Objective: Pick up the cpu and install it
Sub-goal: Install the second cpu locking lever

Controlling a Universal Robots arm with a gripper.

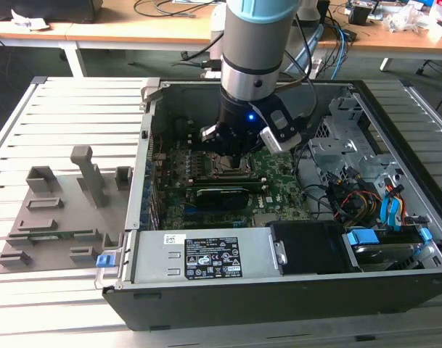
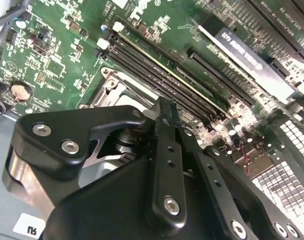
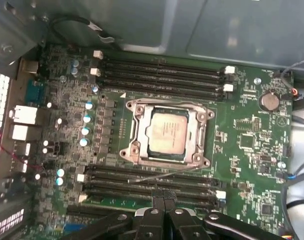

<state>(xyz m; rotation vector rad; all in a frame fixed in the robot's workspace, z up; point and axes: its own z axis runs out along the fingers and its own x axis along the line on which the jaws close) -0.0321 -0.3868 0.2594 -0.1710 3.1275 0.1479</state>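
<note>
Grey moulded holder (image 1: 61, 210): on the slatted bench (image 1: 32, 304), at the exterior view's left, beside the case. Computer case (image 1: 279, 290): open, green board (image 3: 251, 150) inside. Chip (image 3: 166, 132): silver square, seated in the socket frame (image 3: 134, 131) mid-board, between the memory slots. My hand (image 3: 163, 196): above the board near the socket, fingers (image 3: 170, 200) pressed together, holding nothing.
</note>
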